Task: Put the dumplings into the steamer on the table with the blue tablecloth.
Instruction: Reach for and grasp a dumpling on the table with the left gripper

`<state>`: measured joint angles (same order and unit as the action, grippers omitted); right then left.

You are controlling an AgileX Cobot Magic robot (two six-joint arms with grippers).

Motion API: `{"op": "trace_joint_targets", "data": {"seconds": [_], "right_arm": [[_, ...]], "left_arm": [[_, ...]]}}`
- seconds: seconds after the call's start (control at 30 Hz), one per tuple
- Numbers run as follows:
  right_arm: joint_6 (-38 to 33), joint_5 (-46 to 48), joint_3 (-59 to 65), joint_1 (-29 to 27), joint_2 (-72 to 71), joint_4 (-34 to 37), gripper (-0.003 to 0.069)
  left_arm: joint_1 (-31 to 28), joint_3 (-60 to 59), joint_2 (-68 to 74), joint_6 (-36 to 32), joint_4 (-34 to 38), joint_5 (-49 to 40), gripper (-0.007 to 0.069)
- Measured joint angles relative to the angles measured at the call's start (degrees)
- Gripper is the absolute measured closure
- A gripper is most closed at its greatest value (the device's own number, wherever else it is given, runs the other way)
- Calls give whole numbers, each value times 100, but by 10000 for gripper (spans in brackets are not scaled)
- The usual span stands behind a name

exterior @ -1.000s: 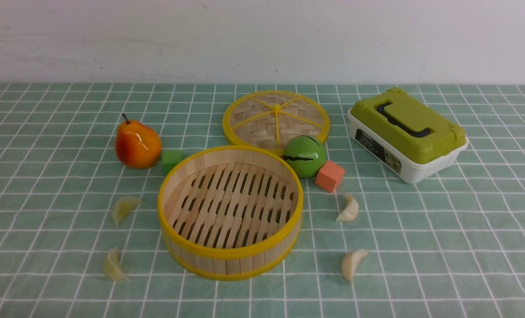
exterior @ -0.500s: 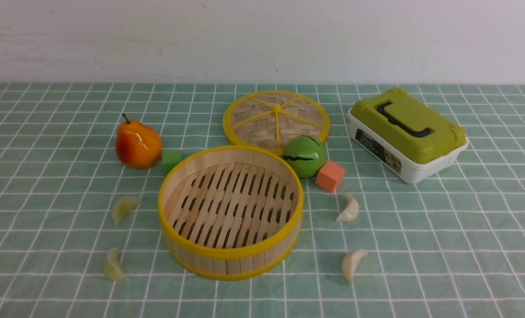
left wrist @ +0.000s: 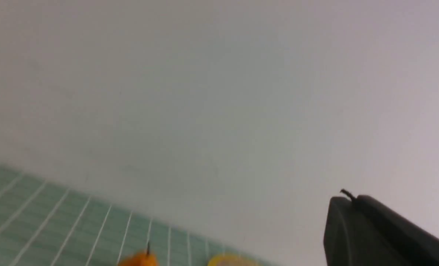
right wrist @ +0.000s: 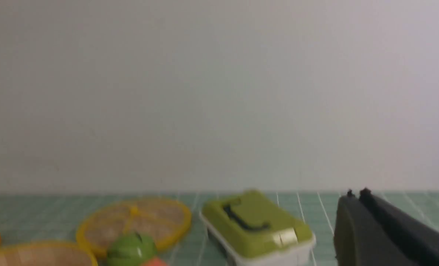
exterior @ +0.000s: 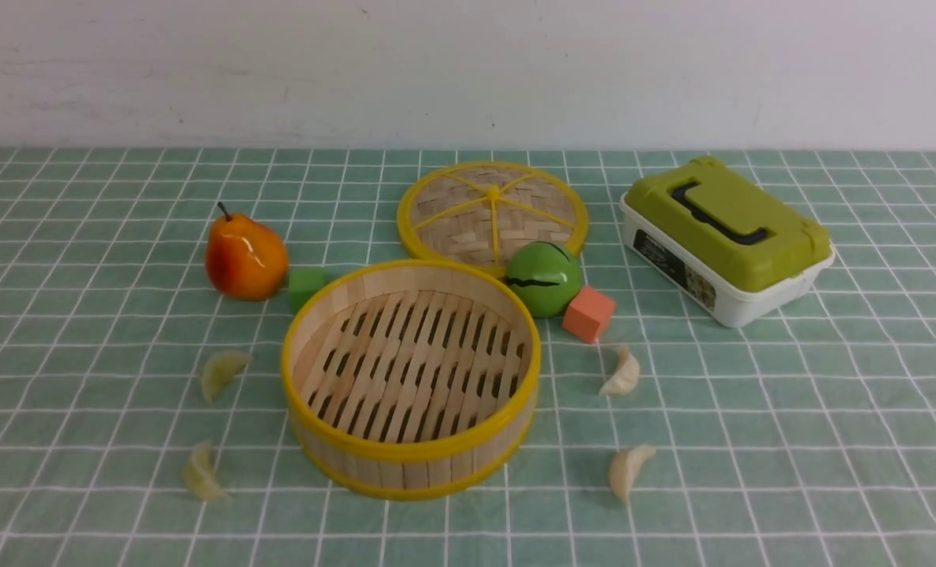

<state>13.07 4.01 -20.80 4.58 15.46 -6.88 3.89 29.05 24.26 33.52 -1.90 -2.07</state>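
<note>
The empty steamer (exterior: 410, 378) stands on the table with the blue tablecloth (exterior: 751, 441). Two pale yellow-green dumplings lie left of it, one (exterior: 222, 371) farther and one (exterior: 202, 472) nearer. Two off-white dumplings lie right of it, one (exterior: 623, 372) farther and one (exterior: 627, 468) nearer. Neither gripper shows in the front view. My left gripper (left wrist: 348, 199) is shut and empty, raised and facing the wall. My right gripper (right wrist: 356, 195) is shut and empty, raised above the cloth. The steamer's rim (right wrist: 38, 248) shows in the right wrist view.
The woven lid (exterior: 492, 211) lies behind the steamer, with a green ball (exterior: 544, 279) and an orange cube (exterior: 588, 313) beside it. A pear (exterior: 245, 256) and a green cube (exterior: 306, 286) sit at the left. A green-lidded box (exterior: 726, 238) stands at the right.
</note>
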Motion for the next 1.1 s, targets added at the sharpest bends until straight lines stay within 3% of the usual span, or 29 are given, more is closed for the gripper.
{"op": "trace_joint_targets", "data": {"seconds": [0.17,0.27,0.37,0.43,0.53,0.67,0.83,0.9,1.1], "right_arm": [[-32,1269,-24,0,829,547,663],[-478,2132,-117,0,1282,1339,663],[-1424,2580,-162,0,1623,1904,663],[-2019,2693,-165,24,1856,2286,662],[-2469,2607,-165,145,2051,2637,661],[-2757,2351,-165,394,2168,2784,659],[-2803,2327,-165,467,2173,2788,659],[-2809,2279,-165,467,2175,2820,659],[-2809,2237,-165,467,2175,2914,659]], "left_arm": [[0,120,1431,30,646,-1337,638],[0,399,2564,-705,1285,-2402,638],[0,823,3384,-1749,1710,-2875,638],[0,1400,4047,-2401,1904,-3253,638],[0,2046,4824,-2823,1915,-3539,637],[0,3003,5851,-3247,1605,-3854,589],[247,3918,6791,-3352,619,-4077,473],[466,4259,7333,-3352,-36,-3990,382],[552,4448,8101,-3262,-524,-3529,251]]}}
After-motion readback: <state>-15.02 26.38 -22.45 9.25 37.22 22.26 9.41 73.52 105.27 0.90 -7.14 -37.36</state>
